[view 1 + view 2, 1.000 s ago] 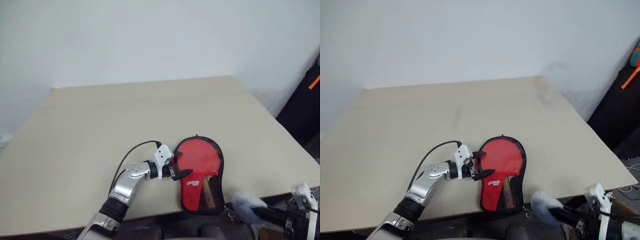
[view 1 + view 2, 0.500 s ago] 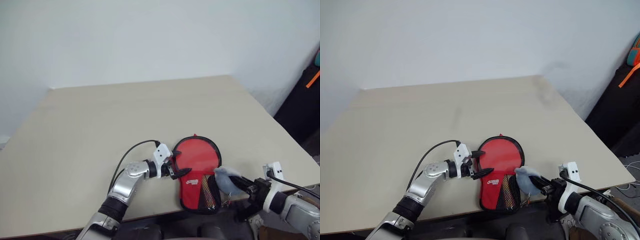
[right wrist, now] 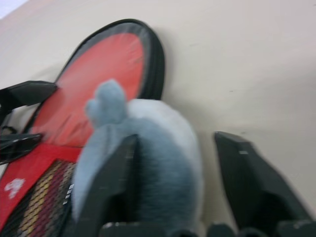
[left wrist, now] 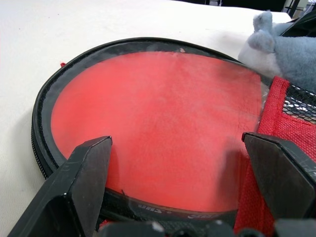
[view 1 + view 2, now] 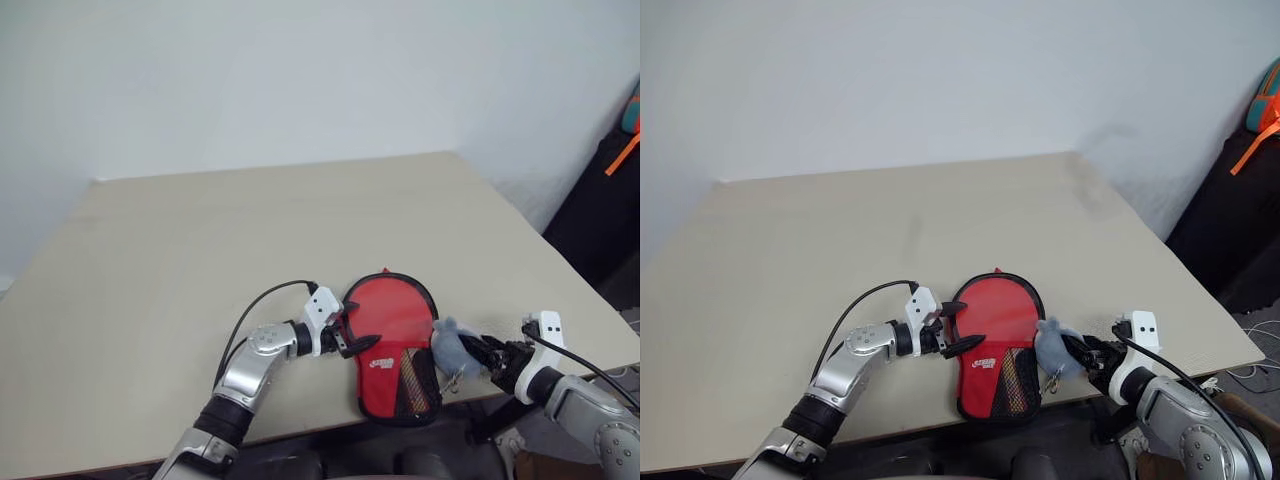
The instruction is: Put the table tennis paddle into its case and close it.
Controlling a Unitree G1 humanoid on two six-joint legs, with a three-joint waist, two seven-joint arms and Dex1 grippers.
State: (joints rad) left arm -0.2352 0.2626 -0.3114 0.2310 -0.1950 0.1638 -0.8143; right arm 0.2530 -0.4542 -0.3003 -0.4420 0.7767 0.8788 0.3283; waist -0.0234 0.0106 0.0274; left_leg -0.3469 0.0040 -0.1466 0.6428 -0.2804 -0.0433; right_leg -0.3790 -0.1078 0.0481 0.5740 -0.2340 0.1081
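Nearest you, at the desk's [image 5: 150, 300] front edge, your right hand [image 5: 1080, 356] sits beside a small grey-blue fluffy lump [image 5: 1051, 347]. Its fingers are spread, with the lump between them, resting against one finger and clear of the other, so it looks let go rather than gripped. The lump lies just beside the case's [image 5: 398, 345] right rim.

The case lies flat and looks closed. Its red round end points away from you and its mesh handle end slightly overhangs the front edge. The table tennis paddle's [image 4: 158, 128] red face shows through the clear panel, so it appears already inside.

Your left hand [image 5: 352, 331] rests at the case's left rim, fingers wide apart, holding nothing.

To finish well, pin the case with your left hand. If the fluffy lump is the zip pull, tug it gently along the rim. Beyond lies bare desk, then the wall.
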